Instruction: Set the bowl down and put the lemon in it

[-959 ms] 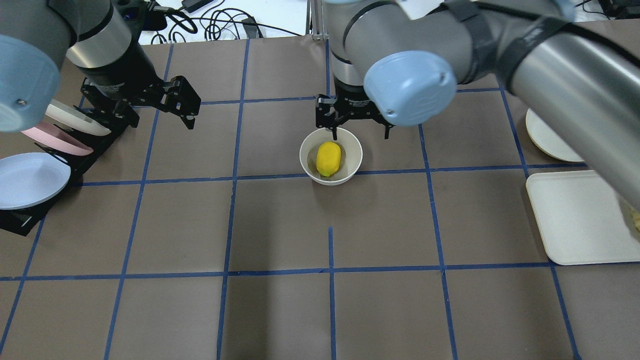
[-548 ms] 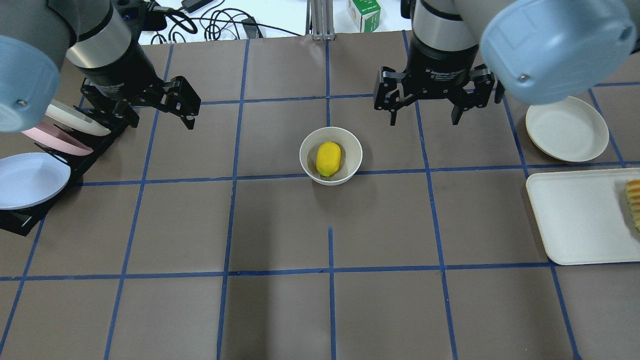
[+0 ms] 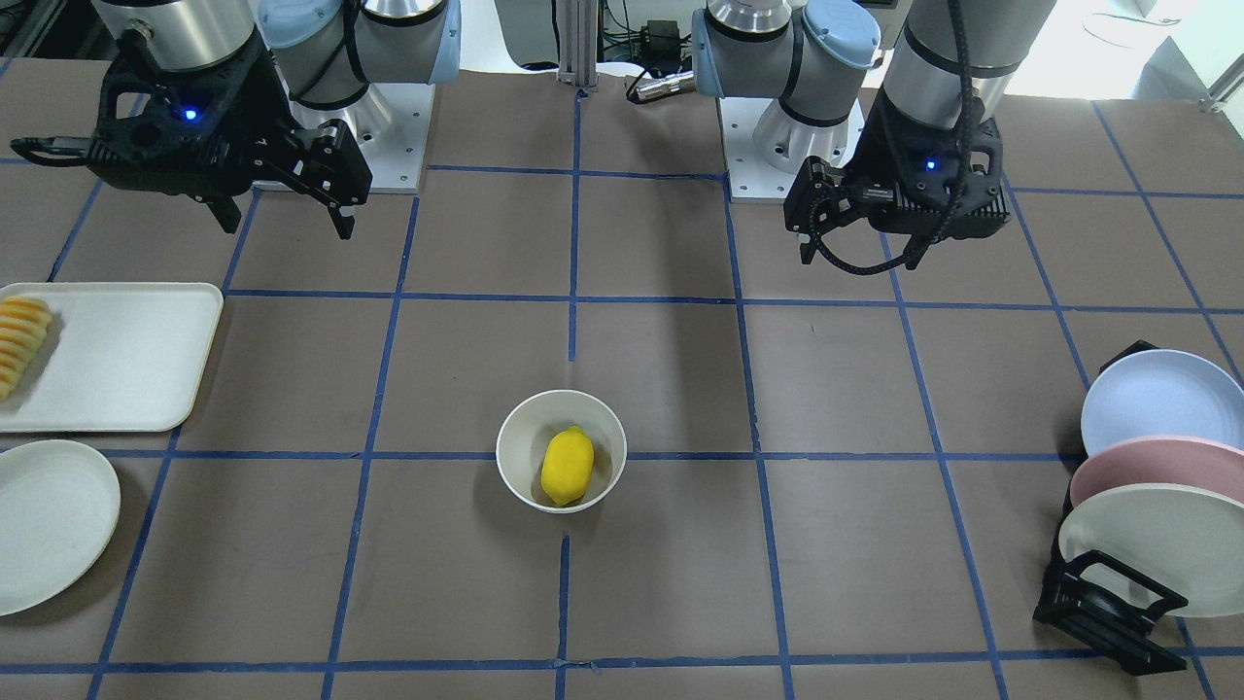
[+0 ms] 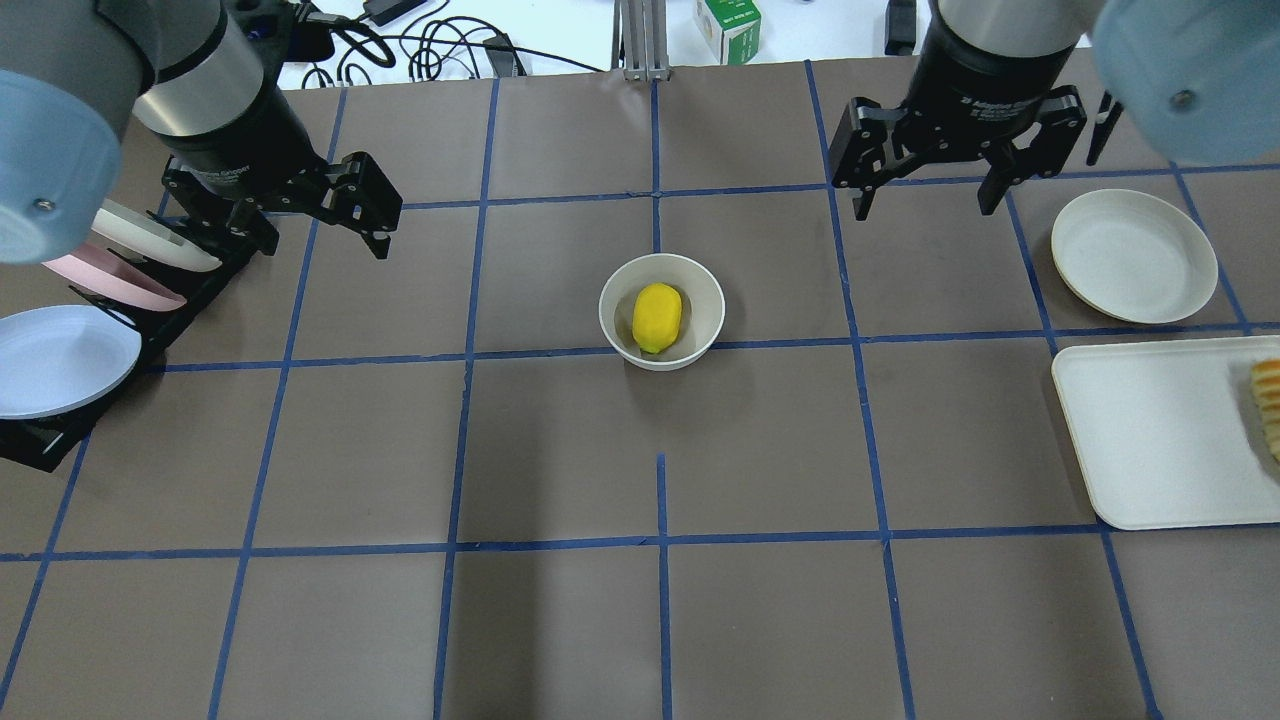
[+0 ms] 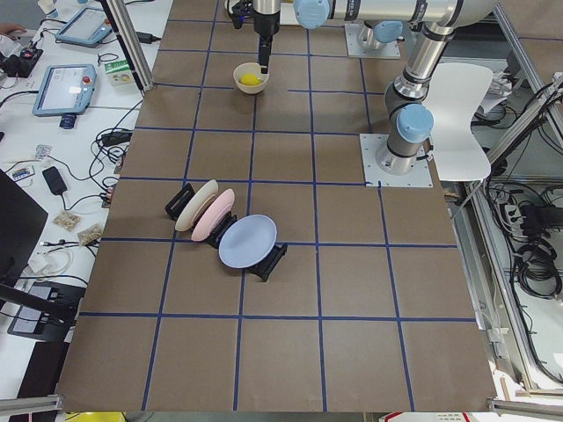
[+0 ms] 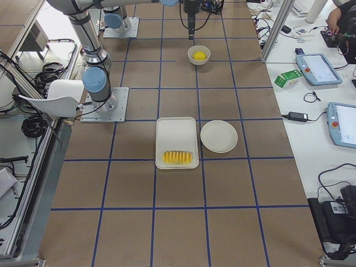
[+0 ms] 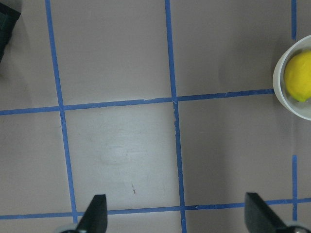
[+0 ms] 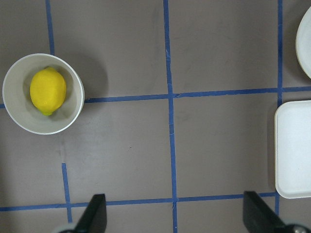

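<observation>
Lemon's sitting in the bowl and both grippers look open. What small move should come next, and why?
Likely just park the right gripper: the lemon lies inside the bowl, which stands upright, and both it and the left gripper are open, empty and clear of the bowl.

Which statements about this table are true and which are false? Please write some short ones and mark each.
1. The lemon lies inside the bowl. True.
2. The right claw is shut on the lemon. False: it is open and empty, off to the side of the bowl.
3. The left claw is open and holds nothing. True.
4. The white tray holds no food. False: a row of fruit slices lies at one end of it.
5. Three plates stand in the black rack. True.
</observation>
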You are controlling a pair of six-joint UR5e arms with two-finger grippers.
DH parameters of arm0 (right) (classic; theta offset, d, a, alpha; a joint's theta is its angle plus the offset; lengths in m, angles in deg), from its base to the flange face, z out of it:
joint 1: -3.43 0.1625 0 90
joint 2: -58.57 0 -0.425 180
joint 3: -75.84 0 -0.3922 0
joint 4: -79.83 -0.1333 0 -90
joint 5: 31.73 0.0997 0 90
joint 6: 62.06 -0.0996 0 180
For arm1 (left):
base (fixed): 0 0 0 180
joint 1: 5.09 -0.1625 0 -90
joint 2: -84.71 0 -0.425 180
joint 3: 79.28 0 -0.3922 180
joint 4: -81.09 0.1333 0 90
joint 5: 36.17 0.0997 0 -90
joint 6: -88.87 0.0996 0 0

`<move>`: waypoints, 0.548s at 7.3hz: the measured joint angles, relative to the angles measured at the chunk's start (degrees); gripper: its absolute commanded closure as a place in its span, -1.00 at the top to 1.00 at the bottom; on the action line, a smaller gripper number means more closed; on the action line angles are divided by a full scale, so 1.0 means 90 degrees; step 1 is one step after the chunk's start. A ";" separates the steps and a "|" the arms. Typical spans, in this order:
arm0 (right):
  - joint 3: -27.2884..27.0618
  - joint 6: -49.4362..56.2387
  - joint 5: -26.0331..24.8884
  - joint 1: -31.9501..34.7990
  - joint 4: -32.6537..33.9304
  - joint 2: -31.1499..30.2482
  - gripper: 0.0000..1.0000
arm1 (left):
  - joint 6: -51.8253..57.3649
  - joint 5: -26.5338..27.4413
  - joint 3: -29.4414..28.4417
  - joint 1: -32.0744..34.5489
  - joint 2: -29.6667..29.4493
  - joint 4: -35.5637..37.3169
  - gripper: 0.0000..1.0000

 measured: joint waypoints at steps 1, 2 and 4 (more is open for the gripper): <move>-0.0001 0.0021 0.0015 -0.0031 0.0004 -0.0006 1.00 | 0.0000 0.0000 -0.0004 -0.0002 -0.0020 0.0005 1.00; -0.0002 0.0030 0.0011 -0.0037 0.0003 -0.0011 1.00 | 0.0000 -0.0001 -0.0060 -0.0021 -0.0095 -0.0003 1.00; -0.0002 0.0040 -0.0005 -0.0041 -0.0005 -0.0019 1.00 | -0.0002 -0.0029 -0.0253 -0.0058 -0.0239 -0.0143 1.00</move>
